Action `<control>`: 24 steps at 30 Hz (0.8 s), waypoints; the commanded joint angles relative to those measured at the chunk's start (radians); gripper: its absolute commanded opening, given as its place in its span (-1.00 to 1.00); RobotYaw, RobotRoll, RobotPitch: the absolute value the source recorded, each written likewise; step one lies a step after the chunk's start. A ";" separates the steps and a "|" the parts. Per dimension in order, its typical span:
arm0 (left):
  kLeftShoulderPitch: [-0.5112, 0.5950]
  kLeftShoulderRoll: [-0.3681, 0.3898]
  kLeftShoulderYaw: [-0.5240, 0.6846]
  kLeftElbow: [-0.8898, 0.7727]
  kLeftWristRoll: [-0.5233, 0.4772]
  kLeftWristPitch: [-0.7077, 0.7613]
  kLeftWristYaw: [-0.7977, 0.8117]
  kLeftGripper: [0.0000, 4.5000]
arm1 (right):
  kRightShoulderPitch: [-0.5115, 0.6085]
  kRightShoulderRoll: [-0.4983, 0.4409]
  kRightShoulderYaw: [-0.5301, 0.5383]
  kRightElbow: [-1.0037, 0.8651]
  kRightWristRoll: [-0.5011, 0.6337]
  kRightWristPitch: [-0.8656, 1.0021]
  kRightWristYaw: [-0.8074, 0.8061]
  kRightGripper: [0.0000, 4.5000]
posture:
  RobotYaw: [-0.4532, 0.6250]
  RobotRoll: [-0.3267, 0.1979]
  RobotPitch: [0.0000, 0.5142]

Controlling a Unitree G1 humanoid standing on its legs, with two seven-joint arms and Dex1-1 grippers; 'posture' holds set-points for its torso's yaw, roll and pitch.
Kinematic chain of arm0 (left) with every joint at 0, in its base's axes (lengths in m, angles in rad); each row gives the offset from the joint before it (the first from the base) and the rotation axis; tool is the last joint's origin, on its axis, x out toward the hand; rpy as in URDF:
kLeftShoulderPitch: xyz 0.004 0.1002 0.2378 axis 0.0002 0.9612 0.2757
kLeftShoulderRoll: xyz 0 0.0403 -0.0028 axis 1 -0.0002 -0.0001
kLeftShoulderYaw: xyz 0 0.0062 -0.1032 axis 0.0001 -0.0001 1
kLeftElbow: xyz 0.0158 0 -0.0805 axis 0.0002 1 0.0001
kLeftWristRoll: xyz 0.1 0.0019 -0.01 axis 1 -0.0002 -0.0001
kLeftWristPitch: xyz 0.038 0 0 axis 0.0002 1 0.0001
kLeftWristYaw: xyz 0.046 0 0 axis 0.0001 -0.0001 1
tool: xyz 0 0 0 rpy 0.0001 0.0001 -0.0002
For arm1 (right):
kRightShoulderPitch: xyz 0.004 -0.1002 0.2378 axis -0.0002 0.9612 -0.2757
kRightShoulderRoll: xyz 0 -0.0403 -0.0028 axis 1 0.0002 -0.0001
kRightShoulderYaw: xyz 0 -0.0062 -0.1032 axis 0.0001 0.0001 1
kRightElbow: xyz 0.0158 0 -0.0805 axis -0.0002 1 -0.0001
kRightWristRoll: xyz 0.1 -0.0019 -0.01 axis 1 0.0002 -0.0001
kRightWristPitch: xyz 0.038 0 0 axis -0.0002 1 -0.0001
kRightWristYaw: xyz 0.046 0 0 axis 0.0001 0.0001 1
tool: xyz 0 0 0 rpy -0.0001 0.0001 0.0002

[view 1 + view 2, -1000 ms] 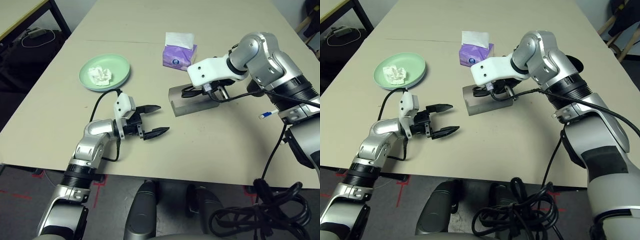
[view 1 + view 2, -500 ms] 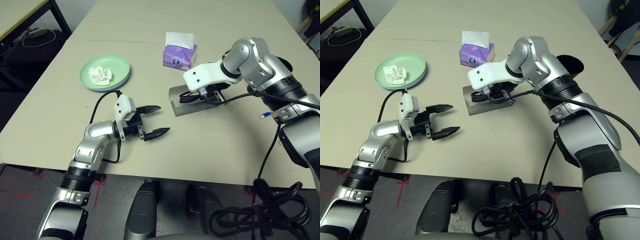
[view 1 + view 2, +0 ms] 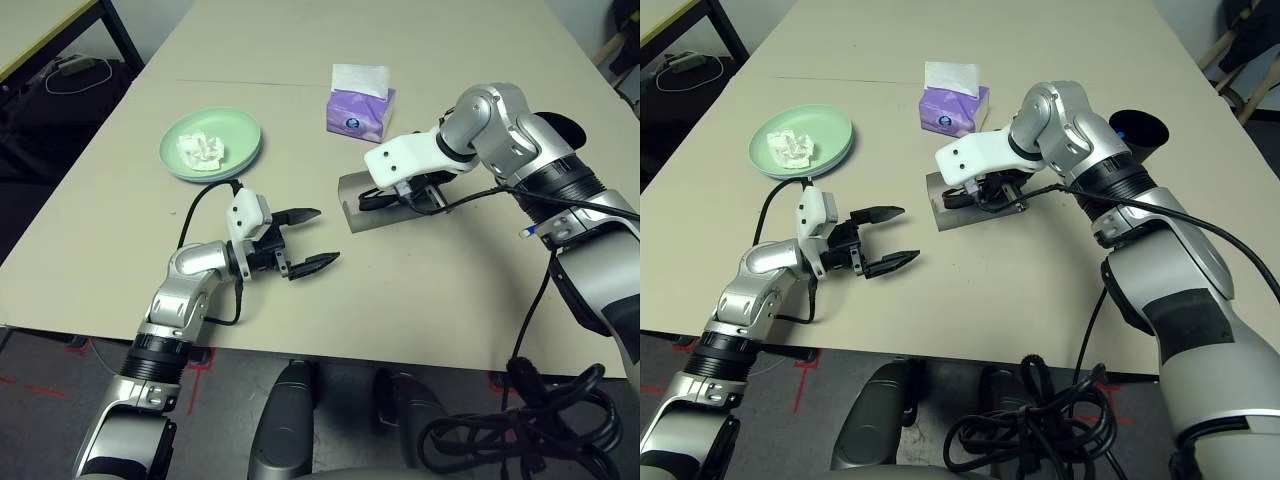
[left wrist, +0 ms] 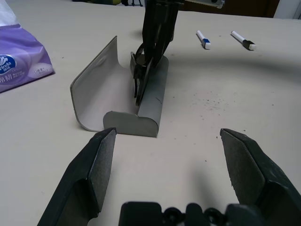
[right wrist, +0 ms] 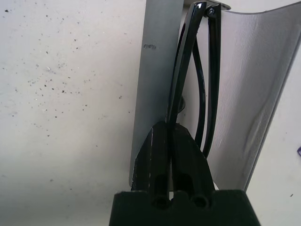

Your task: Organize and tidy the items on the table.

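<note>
The grey glasses case [image 3: 352,207] lies open in the middle of the table [image 3: 430,290]. My right gripper [image 3: 388,194] is shut on the black sunglasses [image 5: 205,70], holding them folded and on edge inside the case's trough [image 4: 150,89]. My left gripper [image 3: 312,240] rests open near the front edge, pointing at the case from a short way off, with nothing between its fingers [image 4: 99,160]. A pale green plate [image 3: 245,135] at the left holds a crumpled white tissue [image 3: 200,149]. A white blue-capped pen [image 3: 533,229] lies at the right. A black cup [image 3: 1138,130] stands behind my right arm.
A purple tissue box [image 3: 359,103] stands just behind the case. The left wrist view shows a second pen [image 4: 242,40] beside the first. A black-legged desk [image 3: 60,40] sits off the far left corner. Bare tabletop lies between my left gripper and the case.
My right gripper has moved only slightly lower with the sunglasses, which are in the open case. My left arm has not moved.
</note>
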 commanded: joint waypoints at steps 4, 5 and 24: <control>0.042 0.005 -0.001 -0.060 0.007 0.006 0.022 1.00 | -0.015 0.017 0.029 0.082 -0.018 -0.049 -0.002 -1.00 | 0.52 0.25 -0.24; 0.048 0.006 -0.001 -0.066 0.005 0.009 0.024 1.00 | -0.020 0.019 0.031 0.094 -0.020 -0.055 -0.006 -1.00 | 0.52 0.25 -0.24; 0.042 -0.015 -0.024 -0.051 0.011 0.007 0.018 1.00 | -0.072 0.009 0.017 0.167 -0.033 -0.092 -0.032 -1.00 | 0.44 0.25 -0.35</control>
